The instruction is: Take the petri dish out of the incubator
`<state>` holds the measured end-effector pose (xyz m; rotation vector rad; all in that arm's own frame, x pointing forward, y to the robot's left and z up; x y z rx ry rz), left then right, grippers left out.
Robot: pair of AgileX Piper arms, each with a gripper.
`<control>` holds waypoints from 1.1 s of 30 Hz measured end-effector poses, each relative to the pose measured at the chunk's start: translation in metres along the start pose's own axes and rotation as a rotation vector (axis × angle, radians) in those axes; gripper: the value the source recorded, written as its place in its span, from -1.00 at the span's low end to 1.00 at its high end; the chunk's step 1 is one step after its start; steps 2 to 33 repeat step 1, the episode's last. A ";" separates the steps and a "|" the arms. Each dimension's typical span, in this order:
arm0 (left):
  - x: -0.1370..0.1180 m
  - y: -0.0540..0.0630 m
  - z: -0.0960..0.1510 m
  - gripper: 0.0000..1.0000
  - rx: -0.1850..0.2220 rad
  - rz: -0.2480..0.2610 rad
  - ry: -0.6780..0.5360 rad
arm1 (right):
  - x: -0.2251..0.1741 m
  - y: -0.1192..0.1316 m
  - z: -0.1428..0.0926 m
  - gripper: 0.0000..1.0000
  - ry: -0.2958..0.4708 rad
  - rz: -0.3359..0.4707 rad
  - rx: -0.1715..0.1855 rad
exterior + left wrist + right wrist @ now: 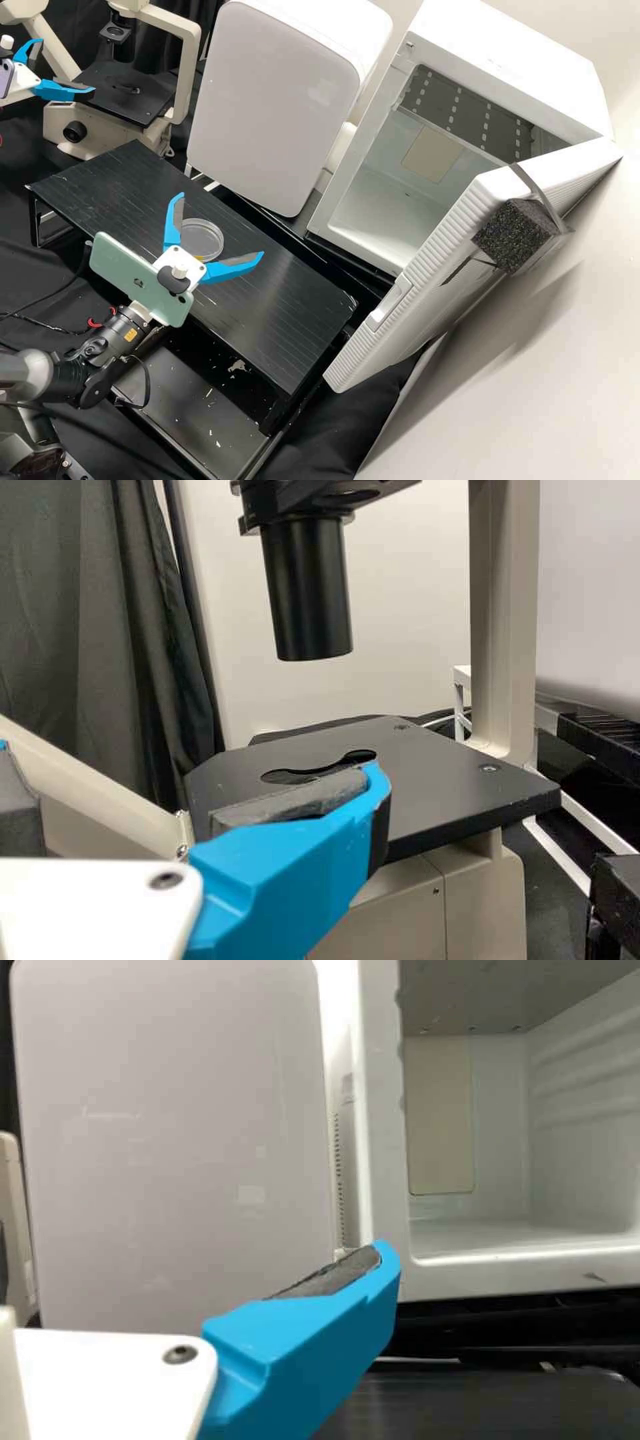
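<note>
High view: dish [208, 230] out of the incubator [520, 67] – lying on the black stand [287, 320], toward 9 o'clock. Right gripper [221, 225] right by it, blue fingers spread wide, one toward 12 o'clock, one toward 2 o'clock, dish seen between them, partly behind the white mount. Claw released, grasping nothing. Green phone [120, 273] fixed behind the fingers.

Left gripper [67, 65] at 10 o'clock, near the microscope [188, 73], fingers apart too, nothing grasped; left wrist view has one finger near the black stage [440, 780], tube [310, 600] above the stage.

Incubator at 2 o'clock, door [360, 353] wide open, black foam block [513, 237] on it at 3 o'clock. Grey perforated panel [460, 110] inside. Shut white unit [273, 100] between 11 and 12 – beside the incubator.
</note>
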<state>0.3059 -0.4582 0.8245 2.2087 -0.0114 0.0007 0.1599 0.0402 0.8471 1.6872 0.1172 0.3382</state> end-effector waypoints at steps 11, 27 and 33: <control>0.000 0.000 0.000 1.00 0.000 0.000 0.000 | 0.000 0.000 0.001 1.00 -0.007 -0.003 0.005; 0.000 0.000 0.000 1.00 0.000 0.000 0.000 | 0.000 0.000 0.001 1.00 -0.007 -0.003 0.005; 0.000 0.000 0.000 1.00 0.000 0.000 0.000 | 0.000 0.000 0.001 1.00 -0.007 -0.003 0.005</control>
